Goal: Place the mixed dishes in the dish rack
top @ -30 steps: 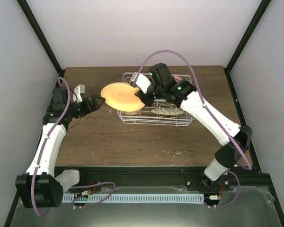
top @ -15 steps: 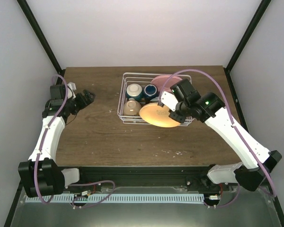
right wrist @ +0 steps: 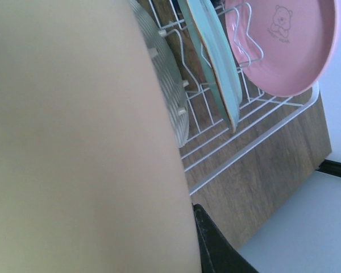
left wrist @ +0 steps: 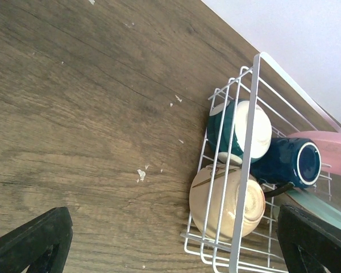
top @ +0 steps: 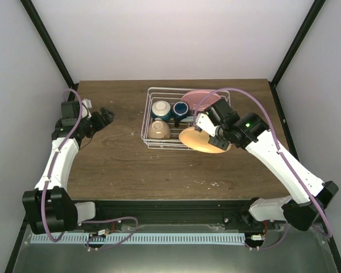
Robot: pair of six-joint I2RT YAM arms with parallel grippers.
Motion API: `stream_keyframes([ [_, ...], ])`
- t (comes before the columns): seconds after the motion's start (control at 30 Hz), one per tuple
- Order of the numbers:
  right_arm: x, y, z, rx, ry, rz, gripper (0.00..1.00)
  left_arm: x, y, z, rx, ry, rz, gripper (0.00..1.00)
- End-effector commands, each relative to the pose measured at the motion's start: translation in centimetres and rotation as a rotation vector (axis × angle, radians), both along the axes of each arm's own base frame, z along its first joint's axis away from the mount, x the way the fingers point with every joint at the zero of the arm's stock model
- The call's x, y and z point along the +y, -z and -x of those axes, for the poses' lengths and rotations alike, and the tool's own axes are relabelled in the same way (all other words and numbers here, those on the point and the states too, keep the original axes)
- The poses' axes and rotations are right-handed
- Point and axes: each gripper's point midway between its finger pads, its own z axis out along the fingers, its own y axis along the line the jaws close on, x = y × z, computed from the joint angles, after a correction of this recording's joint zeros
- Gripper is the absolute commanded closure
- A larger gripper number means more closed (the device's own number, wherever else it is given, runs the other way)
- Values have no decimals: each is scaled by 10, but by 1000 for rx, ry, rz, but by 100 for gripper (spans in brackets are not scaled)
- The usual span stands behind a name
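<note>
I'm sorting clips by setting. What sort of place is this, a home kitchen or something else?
Most likely a lab test cell, not a kitchen: a wooden table boxed in by plain white panels and black frame posts, with a left arm and right arm bolted at its near edge.

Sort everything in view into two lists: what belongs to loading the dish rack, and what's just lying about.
Belongs to the job: dish rack; tan plate, held by the right gripper; pink plate, mint-green plate, cream bowl, white-and-blue bowl, dark blue mug, all in the rack.

Just lying about: white crumbs on the wooden table.
</note>
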Motion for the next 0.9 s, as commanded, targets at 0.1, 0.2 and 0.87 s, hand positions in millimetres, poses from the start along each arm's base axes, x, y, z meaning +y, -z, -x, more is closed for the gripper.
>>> stream_keyframes([
  [0.1, -14, -23, -13, -129, 10, 75, 99, 1, -11, -6, -35, 5, -20, 0],
  [0.2, -19, -26, -20, -172, 10, 123, 99, 1, -9, -5, -31, 4, -19, 0],
  [0.87, -2, -22, -68, -423, -141, 289, 99, 2, -5, -2, -22, -3, -22, 0],
])
